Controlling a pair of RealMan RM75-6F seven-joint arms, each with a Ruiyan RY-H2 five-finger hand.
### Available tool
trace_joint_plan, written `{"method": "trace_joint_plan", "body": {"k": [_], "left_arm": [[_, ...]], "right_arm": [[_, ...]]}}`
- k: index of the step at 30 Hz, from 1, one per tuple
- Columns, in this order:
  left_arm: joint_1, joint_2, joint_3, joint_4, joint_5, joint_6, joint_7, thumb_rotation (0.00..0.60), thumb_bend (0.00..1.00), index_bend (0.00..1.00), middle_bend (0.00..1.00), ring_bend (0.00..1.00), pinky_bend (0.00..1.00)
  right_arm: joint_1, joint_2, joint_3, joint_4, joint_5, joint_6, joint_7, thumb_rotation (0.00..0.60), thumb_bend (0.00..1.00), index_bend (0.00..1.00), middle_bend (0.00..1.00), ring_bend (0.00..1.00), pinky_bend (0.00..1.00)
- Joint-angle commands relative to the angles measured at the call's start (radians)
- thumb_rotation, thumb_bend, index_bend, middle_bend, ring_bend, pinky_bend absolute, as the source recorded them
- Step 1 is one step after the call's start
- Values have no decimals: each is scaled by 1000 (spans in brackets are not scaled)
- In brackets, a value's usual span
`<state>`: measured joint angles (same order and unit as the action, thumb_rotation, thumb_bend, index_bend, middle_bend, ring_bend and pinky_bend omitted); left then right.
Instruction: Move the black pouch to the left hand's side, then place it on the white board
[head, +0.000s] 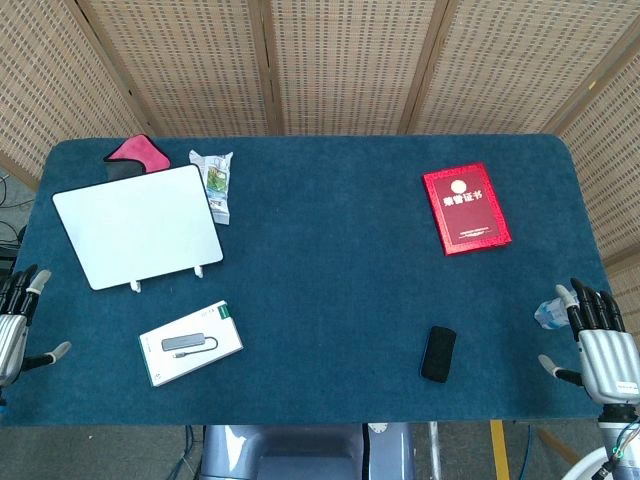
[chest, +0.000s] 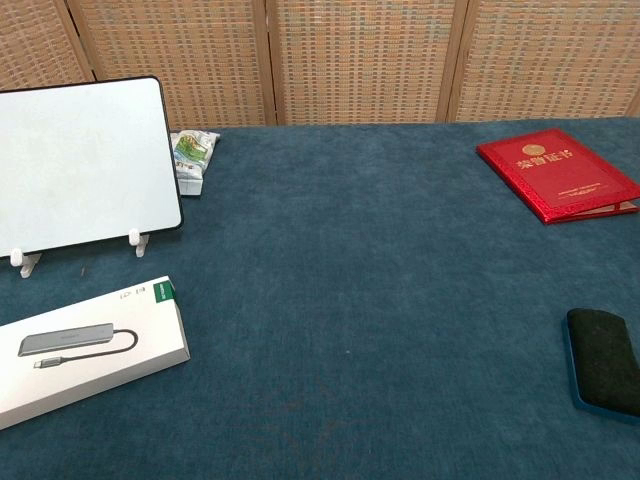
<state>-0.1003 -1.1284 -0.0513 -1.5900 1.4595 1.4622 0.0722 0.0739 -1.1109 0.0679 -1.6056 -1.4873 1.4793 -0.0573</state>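
The black pouch (head: 438, 353) lies flat on the blue cloth at the front right; in the chest view the black pouch (chest: 604, 360) sits at the right edge. The white board (head: 138, 225) rests on small white feet at the back left, and the white board (chest: 85, 165) fills the upper left of the chest view. My right hand (head: 596, 342) hovers at the table's right edge, fingers spread and empty, well right of the pouch. My left hand (head: 17, 320) shows at the left edge, fingers apart, holding nothing. Neither hand appears in the chest view.
A red booklet (head: 466, 208) lies at the back right. A white box picturing a hub (head: 190, 343) sits in front of the board. A small snack packet (head: 215, 183) and a pink cloth (head: 137, 154) lie behind the board. Wicker screens stand behind the table (head: 330, 270).
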Motion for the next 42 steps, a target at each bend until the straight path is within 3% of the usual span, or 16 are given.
{"method": "trace_joint_plan", "body": {"k": [1, 8, 11, 17, 25, 34, 42], "left_arm": [[-1, 1, -1, -3, -4, -2, 2, 600, 0, 0, 0, 0, 0], [-8, -22, -16, 6, -34, -9, 43, 600, 0, 0, 0, 0, 0], [-27, -33, -26, 6, -47, -34, 62, 600, 0, 0, 0, 0, 0], [-41, -34, -44, -15, -81, -50, 86, 600, 0, 0, 0, 0, 0], [-29, -20, -60, -33, -106, -27, 69, 600, 0, 0, 0, 0, 0], [-16, -15, -50, -22, -102, -18, 42, 600, 0, 0, 0, 0, 0], [-11, -5, -50, -20, -100, -15, 16, 600, 0, 0, 0, 0, 0]], "right_arm": [[1, -2, -2, 2, -4, 0, -4, 600, 0, 0, 0, 0, 0], [28, 18, -31, 18, -49, -51, -92, 600, 0, 0, 0, 0, 0], [96, 48, -54, 78, -174, -97, -128, 600, 0, 0, 0, 0, 0], [273, 18, -117, 298, -467, -150, 17, 600, 0, 40, 0, 0, 0], [380, -113, -177, 558, -648, -94, 74, 600, 0, 115, 0, 0, 0], [456, -229, -257, 779, -748, -72, 82, 600, 0, 142, 42, 0, 0], [475, -263, -284, 781, -732, -116, 5, 600, 0, 194, 75, 0, 5]]}}
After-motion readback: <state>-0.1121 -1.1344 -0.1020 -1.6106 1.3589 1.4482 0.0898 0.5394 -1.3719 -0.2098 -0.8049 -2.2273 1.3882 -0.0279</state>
